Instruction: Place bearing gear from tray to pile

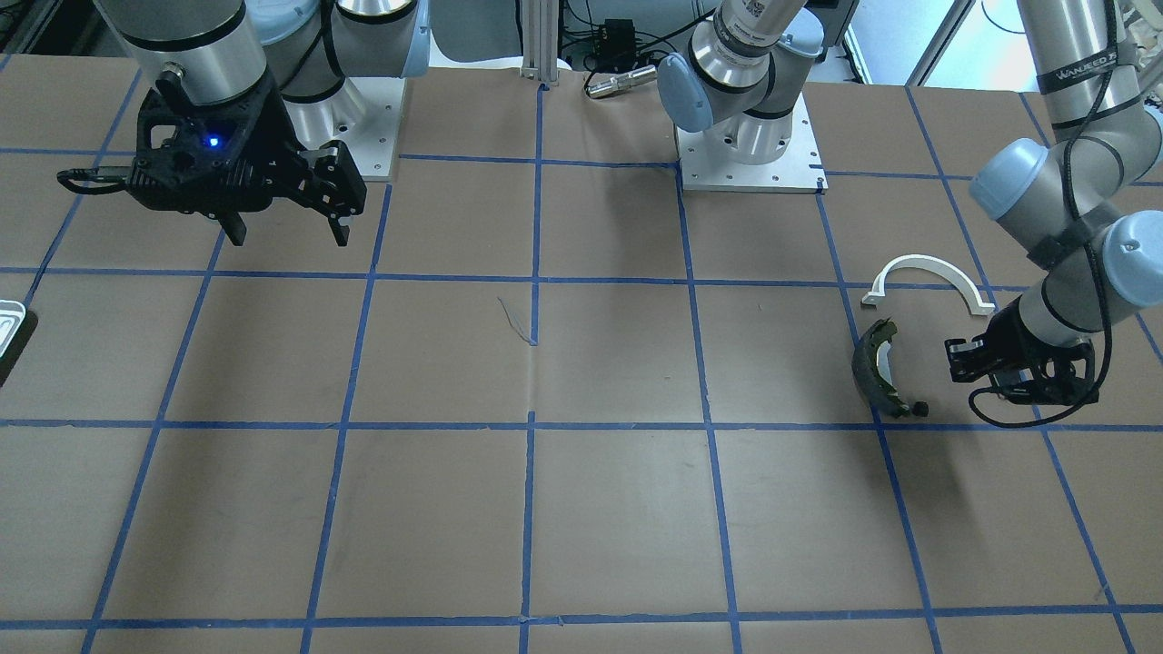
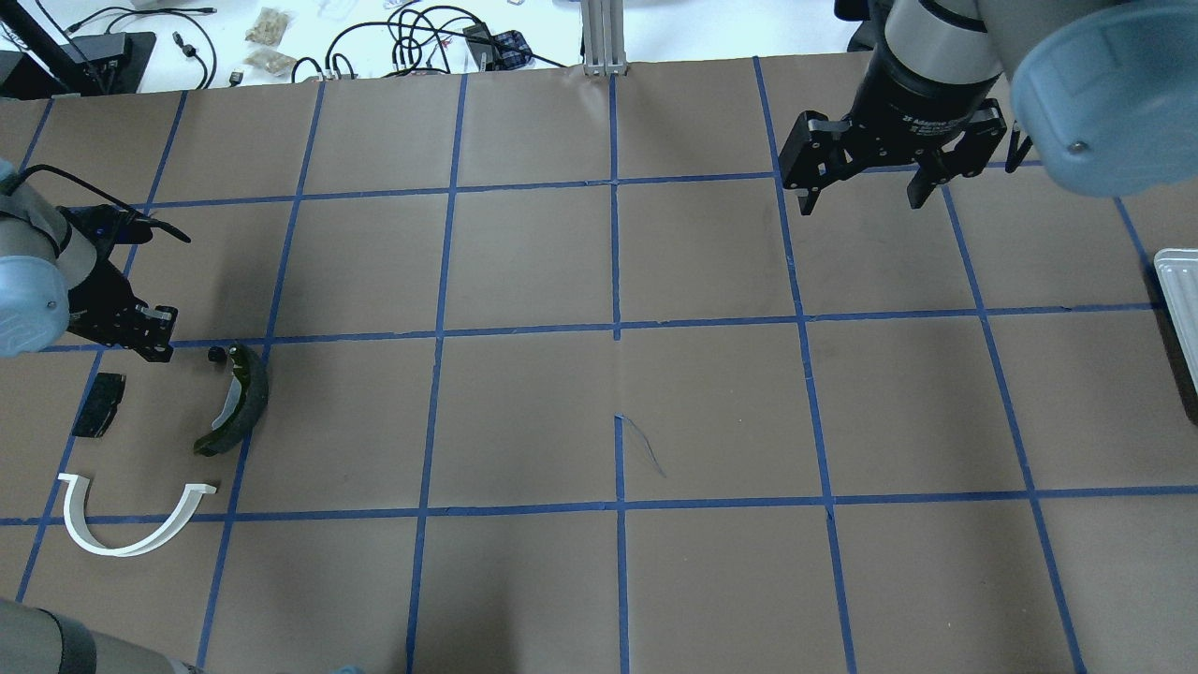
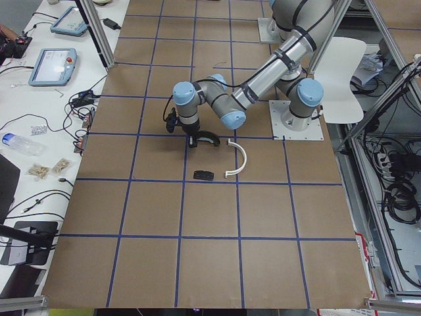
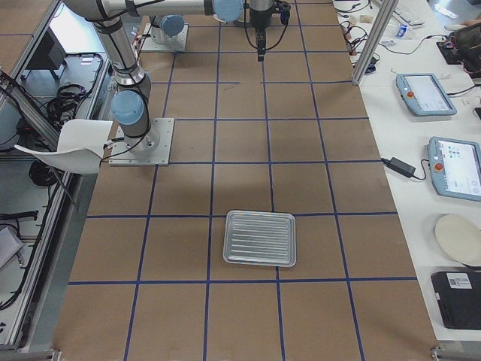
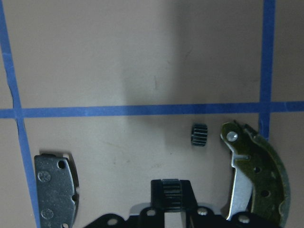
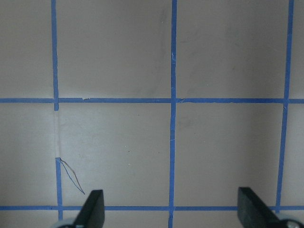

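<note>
The gear (image 5: 199, 135) lies on the worktop (image 2: 524, 412) among the pile, just beside the tip of the brake shoe (image 5: 259, 175) but apart from it. It looks to rest on its toothed side, so the likeliest trouble is a roll: a brush from the left jaws or a knock to the shoe could send it away. The left arm (image 2: 42, 271) reaches low over the pile with its wrist tipped down. The left jaws are drawn narrow near the gear, and another small gear sits between them. The right arm (image 2: 936, 65) hangs well apart, right jaws wide and holding nothing, away from the tray (image 2: 1181, 281).
</note>
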`<state>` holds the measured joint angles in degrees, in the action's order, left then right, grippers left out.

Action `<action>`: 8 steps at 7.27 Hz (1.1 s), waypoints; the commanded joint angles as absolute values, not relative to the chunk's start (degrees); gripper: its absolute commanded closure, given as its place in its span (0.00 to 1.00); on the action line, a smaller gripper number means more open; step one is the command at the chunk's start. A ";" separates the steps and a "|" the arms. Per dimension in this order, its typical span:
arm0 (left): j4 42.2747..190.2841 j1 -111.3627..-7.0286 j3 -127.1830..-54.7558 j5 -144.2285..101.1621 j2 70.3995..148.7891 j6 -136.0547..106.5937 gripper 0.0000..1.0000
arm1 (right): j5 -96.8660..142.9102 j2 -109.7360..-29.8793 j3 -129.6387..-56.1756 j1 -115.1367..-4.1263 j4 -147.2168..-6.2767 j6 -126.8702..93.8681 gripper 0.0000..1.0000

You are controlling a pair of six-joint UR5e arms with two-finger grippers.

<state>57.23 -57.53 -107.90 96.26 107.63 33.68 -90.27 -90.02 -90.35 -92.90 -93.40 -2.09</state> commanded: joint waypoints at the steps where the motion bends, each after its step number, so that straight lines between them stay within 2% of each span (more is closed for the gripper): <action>1: 57.65 -57.13 -107.76 96.42 108.10 34.10 0.00 | -90.61 -90.17 -91.58 -92.90 -93.43 -1.93 0.00; 4: 58.53 -57.39 -107.67 96.50 107.50 34.01 0.00 | -90.53 -90.79 -91.76 -92.90 -93.43 -1.76 0.00; 6: 62.90 -58.79 -106.62 96.24 103.39 33.58 0.00 | -90.61 -90.70 -91.76 -92.90 -93.34 -1.76 0.00; 8: 77.43 -66.40 -99.19 94.58 97.06 27.64 0.00 | -90.62 -90.70 -91.76 -92.90 -93.34 -1.76 0.00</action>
<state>68.53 -61.81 -103.85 95.73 100.95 31.28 -90.60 -90.75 -91.75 -92.90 -93.35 -1.76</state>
